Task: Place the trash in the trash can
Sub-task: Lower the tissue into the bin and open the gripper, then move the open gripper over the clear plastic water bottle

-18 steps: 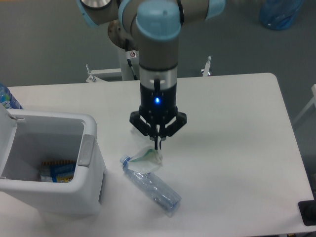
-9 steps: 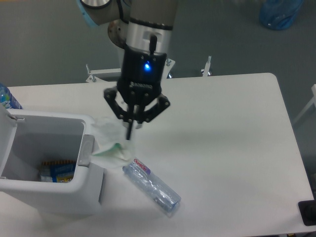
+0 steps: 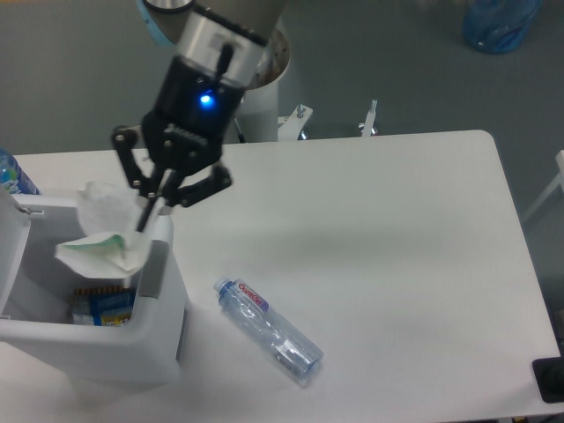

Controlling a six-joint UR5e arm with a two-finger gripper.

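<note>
My gripper (image 3: 144,218) is shut on the crumpled white paper wrapper with green print (image 3: 101,231) and holds it in the air over the right part of the open trash can (image 3: 163,330). The white boxy bin stands at the table's front left, with a grey latch tab (image 3: 152,269) on its right rim. The clear crinkled water bottle with a red-and-white label (image 3: 269,329) lies on its side on the table to the right of the bin, cap toward the bin.
Some blue and orange items (image 3: 101,303) lie at the bottom of the bin. A blue-labelled bottle (image 3: 12,174) shows at the left edge behind the bin. A dark object (image 3: 550,379) sits at the table's front right corner.
The gripper has lifted the paper wrapper off the table and carried it left and up, from beside the water bottle to above the bin. The bottle stays where it lay.
</note>
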